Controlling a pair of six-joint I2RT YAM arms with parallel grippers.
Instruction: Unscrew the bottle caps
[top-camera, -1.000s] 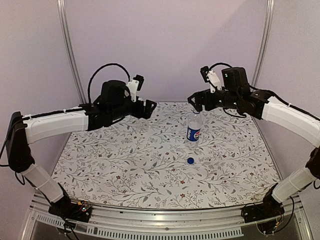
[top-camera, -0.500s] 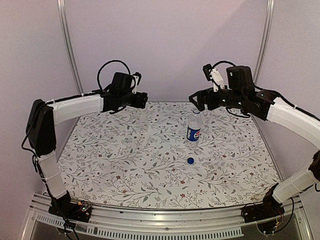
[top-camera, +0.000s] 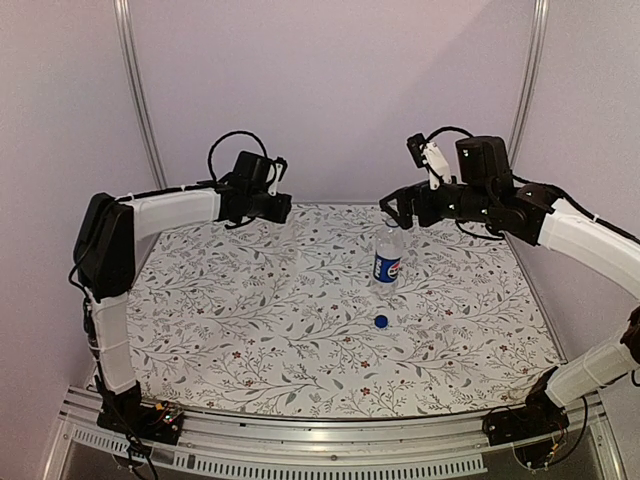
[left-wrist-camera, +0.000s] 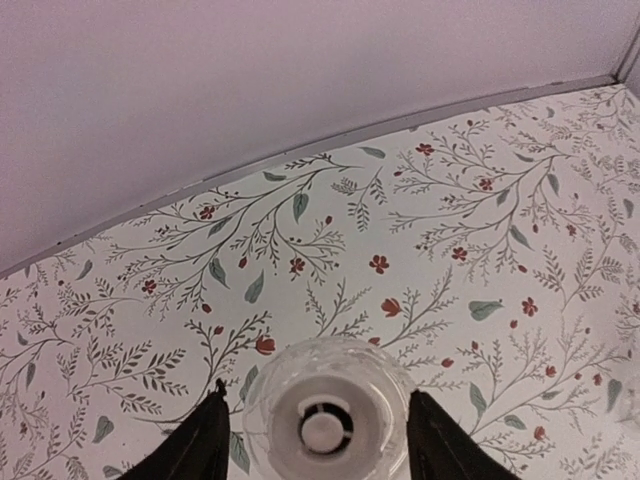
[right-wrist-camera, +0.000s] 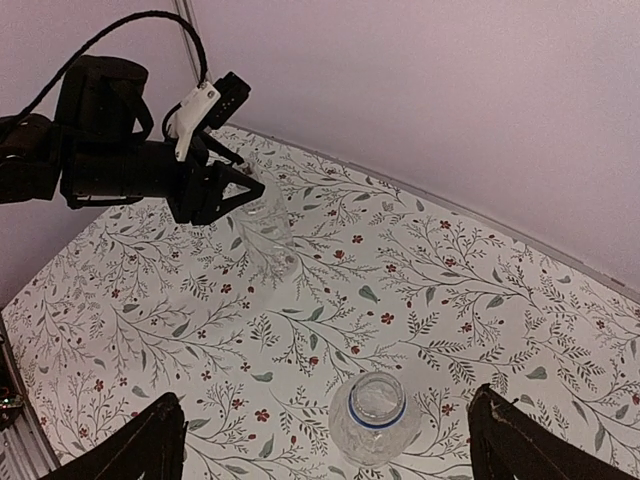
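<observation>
The Pepsi-labelled bottle (top-camera: 388, 256) stands upright at the middle right, its neck open with a blue ring (right-wrist-camera: 372, 412). Its blue cap (top-camera: 381, 321) lies on the mat just in front of it. My right gripper (top-camera: 394, 207) hangs open above this bottle, its fingers (right-wrist-camera: 145, 445) wide on either side. The plain clear bottle (right-wrist-camera: 265, 235) stands at the back left with its white cap (left-wrist-camera: 325, 405) on. My left gripper (left-wrist-camera: 316, 392) is right above it, open, a finger (left-wrist-camera: 205, 440) on each side of the bottle's shoulder and wide of the cap.
A floral mat (top-camera: 300, 340) covers the table. The back wall (top-camera: 330, 90) stands close behind both grippers, with metal posts (top-camera: 135, 90) at the back corners. The left arm (top-camera: 160, 212) reaches along the mat's back left edge.
The left arm has pulled left and back and folded upright, bringing its gripper over the plain bottle, and its jaws have narrowed. The right arm has barely moved.
</observation>
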